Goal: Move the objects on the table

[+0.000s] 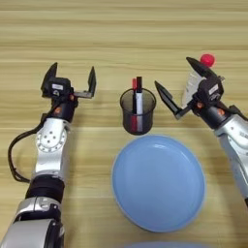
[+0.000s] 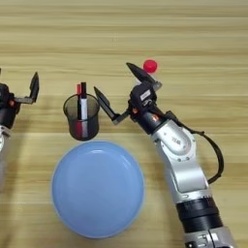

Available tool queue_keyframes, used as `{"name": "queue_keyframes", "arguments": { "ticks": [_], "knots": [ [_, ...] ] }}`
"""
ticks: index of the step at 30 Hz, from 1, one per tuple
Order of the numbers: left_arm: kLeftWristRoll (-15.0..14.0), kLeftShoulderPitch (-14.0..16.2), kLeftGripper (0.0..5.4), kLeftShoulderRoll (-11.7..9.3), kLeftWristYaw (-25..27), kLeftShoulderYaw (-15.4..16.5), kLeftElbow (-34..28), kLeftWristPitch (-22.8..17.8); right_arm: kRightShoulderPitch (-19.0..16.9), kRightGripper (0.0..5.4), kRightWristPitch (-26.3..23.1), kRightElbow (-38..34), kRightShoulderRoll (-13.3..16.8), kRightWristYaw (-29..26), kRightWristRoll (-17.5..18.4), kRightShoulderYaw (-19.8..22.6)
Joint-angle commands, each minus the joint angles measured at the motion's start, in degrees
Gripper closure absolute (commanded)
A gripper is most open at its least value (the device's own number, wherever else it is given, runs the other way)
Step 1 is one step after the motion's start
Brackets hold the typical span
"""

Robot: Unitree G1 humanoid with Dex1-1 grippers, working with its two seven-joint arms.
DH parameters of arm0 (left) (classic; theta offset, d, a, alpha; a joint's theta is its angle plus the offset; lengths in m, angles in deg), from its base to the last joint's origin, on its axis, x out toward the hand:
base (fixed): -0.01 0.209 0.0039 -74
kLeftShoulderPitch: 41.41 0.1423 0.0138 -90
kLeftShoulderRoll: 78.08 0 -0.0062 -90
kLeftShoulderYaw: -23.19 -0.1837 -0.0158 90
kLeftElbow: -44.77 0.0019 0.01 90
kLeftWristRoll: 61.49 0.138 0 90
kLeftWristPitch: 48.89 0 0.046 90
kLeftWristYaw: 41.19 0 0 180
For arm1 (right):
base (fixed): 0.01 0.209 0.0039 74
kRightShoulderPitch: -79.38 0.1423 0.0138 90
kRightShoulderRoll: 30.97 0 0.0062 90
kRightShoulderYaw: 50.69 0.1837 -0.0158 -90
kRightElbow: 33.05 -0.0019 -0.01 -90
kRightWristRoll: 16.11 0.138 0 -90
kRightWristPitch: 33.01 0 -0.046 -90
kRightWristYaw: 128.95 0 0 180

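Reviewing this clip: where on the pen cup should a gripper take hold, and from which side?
Grip the pen cup across its round wall, below the rim, probably coming level from the left, where the open left gripper faces bare table. The markers stick up out of the mouth, so a top approach looks blocked, and the plate lies close in front.

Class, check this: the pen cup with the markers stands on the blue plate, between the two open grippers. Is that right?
Not quite. The left eye view shows the pen cup standing on the table just behind the plate, not on it. It does stand between the open left gripper and right gripper.
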Motion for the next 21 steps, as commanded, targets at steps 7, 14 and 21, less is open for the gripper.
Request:
{"name": "queue_keyframes", "arguments": {
  "ticks": [7,14,21],
  "knots": [
    [0.8,-3.7,0.02,-0.2,-1.4,0.1,9.9,4.5,6.9,0.0,-9.5,3.1,-1.6,-0.9,1.4,-0.9],
    [0.6,-4.2,0.02,-0.1,-1.3,0.0,11.8,5.9,11.1,0.0,-19.8,4.0,-2.8,-2.8,5.0,-0.9],
    [0.6,-4.3,0.02,-0.1,-1.1,-0.1,12.2,6.5,14.2,0.0,-28.7,4.7,-3.7,-4.1,8.7,0.1]
  ]
}}
